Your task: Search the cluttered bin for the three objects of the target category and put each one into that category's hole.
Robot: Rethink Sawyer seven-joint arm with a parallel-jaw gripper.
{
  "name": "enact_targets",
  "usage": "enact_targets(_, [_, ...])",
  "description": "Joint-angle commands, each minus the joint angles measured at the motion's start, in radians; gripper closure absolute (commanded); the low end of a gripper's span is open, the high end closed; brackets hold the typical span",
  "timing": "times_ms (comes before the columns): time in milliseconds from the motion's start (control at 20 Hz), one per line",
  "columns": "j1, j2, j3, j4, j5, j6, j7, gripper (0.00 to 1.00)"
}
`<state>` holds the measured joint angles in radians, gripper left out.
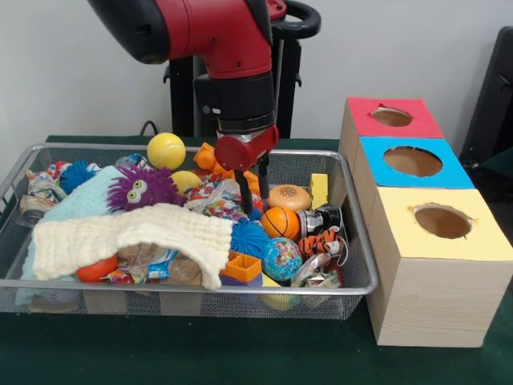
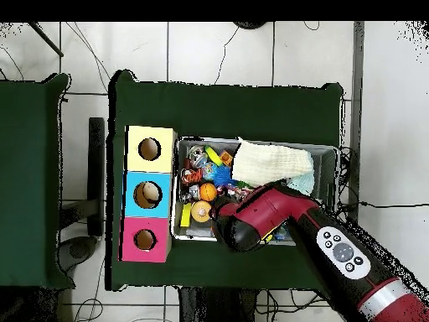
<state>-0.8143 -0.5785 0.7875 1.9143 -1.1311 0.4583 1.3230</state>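
**Arm hangs over the toy pile, hunting for balls**

The task does not name the target group, so this is a guess: balls look like a fair pick. The mesh bin point(image 1: 357, 282) is full of toys. An orange basketball toy point(image 1: 280, 223) sits in the right part. A globe ball point(image 1: 281, 259) lies at about 6 o'clock from it, touching it or nearly so. A yellow ball point(image 1: 166, 150) rests near the back rim, at about 10 o'clock from the basketball.

The gripper point(image 1: 253, 192) hangs just beside the basketball, at about 10 o'clock from it. Its two dark fingers point(image 1: 246, 191) point down with a gap between them, and they hold nothing.

The balls look small and light. They are smooth and round, so they may slip or roll away. It seems best to pinch one across its widest part, coming straight down. The blue spiky ball point(image 1: 250, 237) looks soft and squishy. A cream knit cloth point(image 1: 132, 237) covers the left part of the pile and may hide more toys.

The box has a red hole point(image 1: 392, 117), a blue hole point(image 1: 413, 161) and a yellow hole point(image 1: 442, 220), all to the right of the bin.
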Motion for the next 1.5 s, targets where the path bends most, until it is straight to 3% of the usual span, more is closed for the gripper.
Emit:
enact_targets(50, [0.031,-0.048,0.094,0.038,-0.016,-0.025,-0.195,0.00])
enact_targets(450, [0.088,-0.033,0.125,-0.057,0.025,0.040,-0.220,0.00])
enact_targets(700, [0.130,0.043,0.086,-0.163,-0.009,0.076,-0.252,0.00])
enact_targets(850, [0.133,0.126,0.064,-0.231,0.004,0.104,-0.280,0.00])
enact_targets(1000, [0.142,0.147,0.044,-0.264,-0.001,0.098,-0.255,0.00])
enact_targets(1200, [0.161,0.179,-0.004,-0.305,-0.022,0.067,-0.153,0.00])
enact_targets(1300, [0.145,0.217,-0.012,-0.332,-0.016,0.058,-0.151,0.00])
enact_targets(1500, [0.119,0.223,-0.015,-0.328,0.005,0.020,-0.092,0.00])
